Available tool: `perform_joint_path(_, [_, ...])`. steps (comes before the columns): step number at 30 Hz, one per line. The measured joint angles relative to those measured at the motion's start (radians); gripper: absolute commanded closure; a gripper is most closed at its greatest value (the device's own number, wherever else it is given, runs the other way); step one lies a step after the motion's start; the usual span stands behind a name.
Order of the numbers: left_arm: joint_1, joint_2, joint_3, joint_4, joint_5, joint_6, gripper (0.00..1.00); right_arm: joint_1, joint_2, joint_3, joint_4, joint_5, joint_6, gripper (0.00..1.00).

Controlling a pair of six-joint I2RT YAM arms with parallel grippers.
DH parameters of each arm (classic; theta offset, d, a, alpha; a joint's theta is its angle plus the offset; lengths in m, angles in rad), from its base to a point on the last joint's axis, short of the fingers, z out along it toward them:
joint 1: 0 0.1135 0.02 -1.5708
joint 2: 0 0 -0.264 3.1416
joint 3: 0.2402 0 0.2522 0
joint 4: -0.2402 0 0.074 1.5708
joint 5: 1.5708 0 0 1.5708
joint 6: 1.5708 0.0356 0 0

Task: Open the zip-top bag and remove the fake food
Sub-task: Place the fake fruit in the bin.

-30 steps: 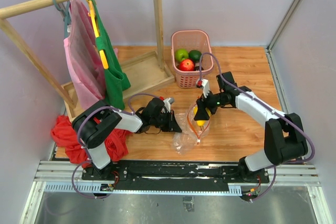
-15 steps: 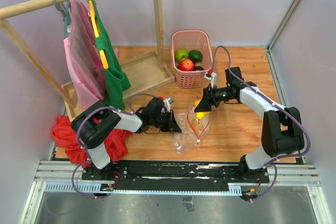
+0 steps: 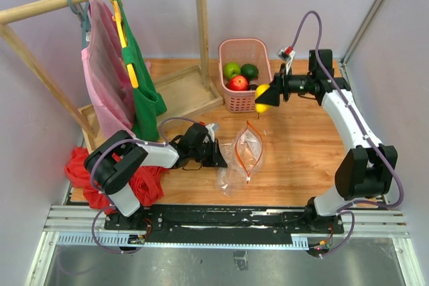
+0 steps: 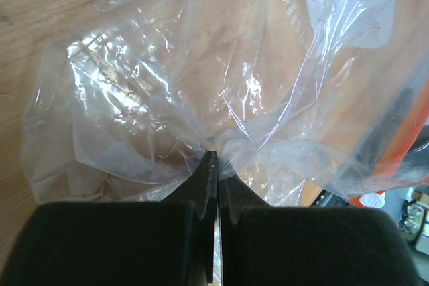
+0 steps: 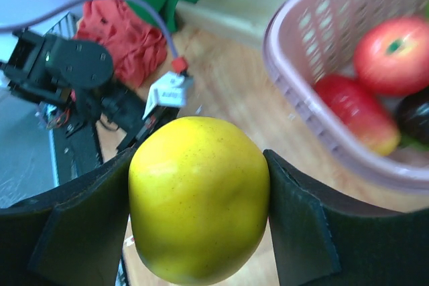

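Step in hand is removal: the fruit is out of the bag and on its way to the drop. The right end effector (image 3: 267, 94) is raised off the wooden counter (image 3: 301, 159) with both pads closed partway on a glossy yellow plastic fruit (image 5: 199, 205), which fills the gap between the fingers. The grip looks centred and firm. The fruit sits just beside the near right corner of the pink slotted plastic basket (image 3: 236, 102) and is not yet over its rim. The basket already holds a light green apple (image 3: 232, 69), a dark green piece (image 3: 249, 69) and a red apple (image 5: 395, 45), plus a red-yellow piece (image 5: 355, 112) and something dark at the edge of the right wrist view. The clear crinkly zip-top bag (image 3: 244, 152) lies flat on the counter between the two arms, just in front of the basket. Its orange-red zip strip (image 4: 401, 149) is parted, so the mouth reads as open. The left end effector (image 4: 216, 165) is closed tight on a gathered fold of the bag's plastic, probably to anchor it. No fruit shows through the film in the left wrist view, so the bag is likely empty, though the glare and crinkles hide parts of it. The next move calls for carrying the yellow fruit over the basket rim with clearance, then spreading the fingers to drop it among the others. After that, the bag wants a check for leftovers.
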Motion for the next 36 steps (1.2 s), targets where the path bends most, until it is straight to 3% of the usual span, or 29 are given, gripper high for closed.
perform_joint_path(4, [0.001,-0.033,0.003,-0.06,-0.042,0.031,1.0,-0.005,0.05,0.13,0.041,0.028,0.044,0.8])
perform_joint_path(16, [0.004,-0.114,0.023,-0.223,-0.151,0.113,1.0,-0.006,0.226,0.319,0.134,0.165,0.164,0.8])
perform_joint_path(23, [0.004,-0.146,0.04,-0.284,-0.185,0.143,0.99,-0.005,0.263,0.378,0.142,0.252,0.167,0.82])
perform_joint_path(28, [0.004,-0.172,0.046,-0.322,-0.207,0.158,0.98,0.014,0.283,0.399,0.142,0.359,0.156,0.77])
perform_joint_path(31, [0.004,-0.192,0.047,-0.343,-0.22,0.165,0.95,0.041,0.291,0.411,0.142,0.431,0.145,0.67])
perform_joint_path(36, [0.004,-0.233,0.048,-0.367,-0.245,0.173,0.85,0.089,0.301,0.423,0.147,0.549,0.103,0.37])
